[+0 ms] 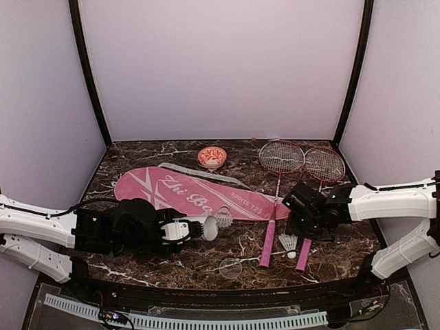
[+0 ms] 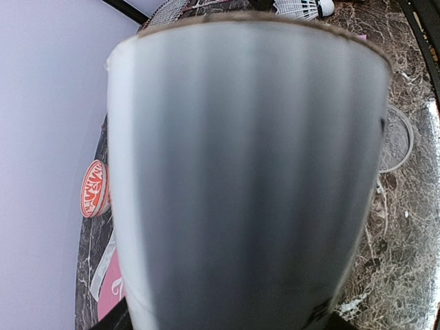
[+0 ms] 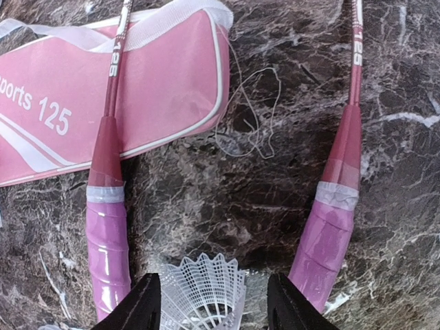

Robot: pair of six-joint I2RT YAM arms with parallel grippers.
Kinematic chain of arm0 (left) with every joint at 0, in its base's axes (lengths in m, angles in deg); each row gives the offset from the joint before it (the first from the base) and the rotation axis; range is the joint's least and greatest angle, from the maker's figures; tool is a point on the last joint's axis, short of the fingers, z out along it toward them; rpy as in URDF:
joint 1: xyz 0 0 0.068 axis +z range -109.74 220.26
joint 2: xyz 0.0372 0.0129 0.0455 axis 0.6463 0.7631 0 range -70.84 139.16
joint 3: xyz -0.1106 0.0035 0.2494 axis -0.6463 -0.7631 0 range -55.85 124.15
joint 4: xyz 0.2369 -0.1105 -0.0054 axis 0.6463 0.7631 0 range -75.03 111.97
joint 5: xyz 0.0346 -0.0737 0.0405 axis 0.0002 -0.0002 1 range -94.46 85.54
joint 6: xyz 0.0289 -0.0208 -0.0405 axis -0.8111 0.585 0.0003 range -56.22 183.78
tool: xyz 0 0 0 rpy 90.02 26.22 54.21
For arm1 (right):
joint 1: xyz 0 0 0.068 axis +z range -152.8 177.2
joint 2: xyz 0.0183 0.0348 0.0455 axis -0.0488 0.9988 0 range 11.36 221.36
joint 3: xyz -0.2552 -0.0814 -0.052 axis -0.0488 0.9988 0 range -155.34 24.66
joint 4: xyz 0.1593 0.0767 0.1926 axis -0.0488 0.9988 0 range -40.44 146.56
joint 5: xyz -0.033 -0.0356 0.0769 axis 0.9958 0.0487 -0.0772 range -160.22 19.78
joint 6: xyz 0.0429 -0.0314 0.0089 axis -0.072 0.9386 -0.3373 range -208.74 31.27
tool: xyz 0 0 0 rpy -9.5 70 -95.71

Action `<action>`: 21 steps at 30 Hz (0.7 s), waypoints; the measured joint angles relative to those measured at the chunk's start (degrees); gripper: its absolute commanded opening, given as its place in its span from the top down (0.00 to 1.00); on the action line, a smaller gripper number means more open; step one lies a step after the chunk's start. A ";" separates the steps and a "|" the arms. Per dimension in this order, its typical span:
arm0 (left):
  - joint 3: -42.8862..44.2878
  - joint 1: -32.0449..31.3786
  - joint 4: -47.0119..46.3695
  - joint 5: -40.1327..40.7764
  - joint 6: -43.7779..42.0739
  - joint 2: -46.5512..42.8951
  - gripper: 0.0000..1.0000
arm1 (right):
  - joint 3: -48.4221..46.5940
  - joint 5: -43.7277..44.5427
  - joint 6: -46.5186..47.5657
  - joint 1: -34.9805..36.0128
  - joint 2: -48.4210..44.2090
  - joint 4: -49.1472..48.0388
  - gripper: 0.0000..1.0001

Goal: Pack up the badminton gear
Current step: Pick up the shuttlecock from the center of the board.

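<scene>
My left gripper [image 1: 180, 230] is shut on the long white tube [image 1: 199, 228], held level and pointing right. That tube [image 2: 247, 179] fills the left wrist view and hides the fingers. A white shuttlecock [image 1: 223, 217] lies at the tube's mouth. My right gripper [image 1: 295, 232] hangs over a second shuttlecock [image 1: 289, 244] between the two pink racket handles [image 1: 267, 244] [image 1: 303, 254]. In the right wrist view the right gripper [image 3: 214, 306] is open, a finger on each side of the shuttlecock [image 3: 203, 292], with gaps. The pink racket cover [image 1: 179, 192] lies behind.
A small red-and-white bowl [image 1: 212, 157] stands at the back, left of the red racket heads [image 1: 282, 156] [image 1: 324, 163]. A clear round lid [image 1: 230, 268] lies near the front edge. A loose thread [image 3: 251, 110] lies by the cover's end [image 3: 172, 82].
</scene>
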 measured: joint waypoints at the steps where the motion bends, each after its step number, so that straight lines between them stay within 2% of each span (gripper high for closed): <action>1: 0.00 0.00 0.00 0.00 0.00 0.00 0.37 | 0.00 -0.13 -0.04 0.00 0.26 -0.31 0.56; 3: 0.00 0.00 0.00 0.00 0.00 0.00 0.37 | 0.00 -0.76 0.17 0.04 0.50 -0.79 0.62; 7: 0.00 0.00 0.00 0.02 0.00 0.00 0.37 | 0.00 -1.99 0.48 1.01 0.48 -1.42 0.67; 13: 0.00 0.00 0.00 0.00 0.00 0.00 0.37 | -0.44 -3.76 0.02 5.68 1.09 -1.31 0.68; 21: 0.00 0.00 0.00 -0.33 0.00 0.00 0.37 | -3.98 -2.75 -2.40 12.39 3.58 4.98 0.67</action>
